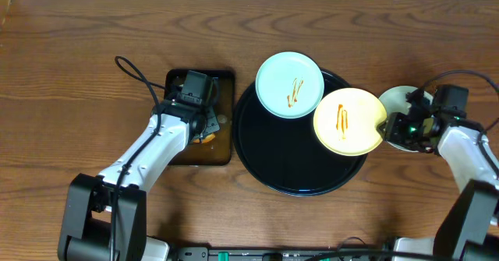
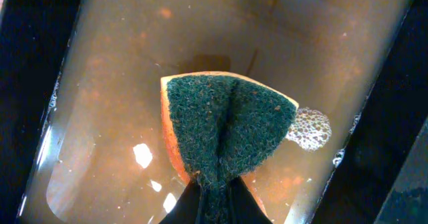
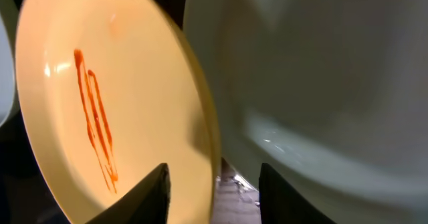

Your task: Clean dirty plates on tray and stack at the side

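My right jaws are parted and straddle the right rim of the yellow plate (image 1: 348, 121), not pinching it as far as I can see. That plate sits on the right edge of the tray (image 1: 265, 156) with sauce streaks in the middle. The mint plate (image 1: 289, 84), also streaked, is at the tray's top-left, and a third pale plate (image 1: 392, 99) lies on the counter (image 1: 78, 43) just beside the tray. My left jaws are clamped on the sponge (image 2: 227, 130), down in the pan (image 2: 100, 70) of brown water. The plates look like light, stiff plastic, probably slick when wet, so I'd grab one by the rim, clear of the sauce.
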Action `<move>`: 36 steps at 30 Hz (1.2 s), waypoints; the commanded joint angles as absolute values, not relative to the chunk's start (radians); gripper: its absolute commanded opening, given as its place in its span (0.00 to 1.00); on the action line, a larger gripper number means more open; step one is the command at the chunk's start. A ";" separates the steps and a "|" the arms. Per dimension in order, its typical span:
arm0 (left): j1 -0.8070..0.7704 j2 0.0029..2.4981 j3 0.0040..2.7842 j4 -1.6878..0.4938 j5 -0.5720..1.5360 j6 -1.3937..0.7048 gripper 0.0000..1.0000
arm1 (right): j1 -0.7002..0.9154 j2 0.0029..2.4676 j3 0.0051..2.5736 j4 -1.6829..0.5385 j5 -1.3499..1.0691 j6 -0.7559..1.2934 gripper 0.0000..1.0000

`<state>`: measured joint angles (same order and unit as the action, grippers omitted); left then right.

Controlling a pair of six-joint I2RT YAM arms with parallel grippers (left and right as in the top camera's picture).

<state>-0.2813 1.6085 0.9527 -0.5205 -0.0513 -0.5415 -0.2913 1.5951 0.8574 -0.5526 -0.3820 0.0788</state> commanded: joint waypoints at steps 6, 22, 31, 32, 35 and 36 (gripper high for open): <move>-0.275 1.605 0.967 -0.523 -0.052 -0.524 0.08 | -0.273 1.631 0.867 -0.561 -0.446 0.066 0.06; -0.281 1.599 0.967 -0.503 0.093 -0.454 0.07 | -0.067 1.555 0.867 -0.656 -0.380 0.144 0.01; -0.474 1.510 0.967 -0.376 0.303 -0.450 0.07 | 0.197 1.557 0.865 -0.701 -0.232 0.260 0.01; -0.502 1.514 0.967 -0.375 0.303 -0.450 0.07 | 0.205 1.557 0.865 -0.700 -0.226 0.267 0.01; -0.616 1.542 0.967 -0.354 0.298 -0.505 0.08 | 0.232 1.557 0.865 -0.696 -0.224 0.284 0.01; -0.650 1.559 0.967 -0.337 0.298 -0.524 0.07 | 0.239 1.557 0.865 -0.696 -0.220 0.286 0.01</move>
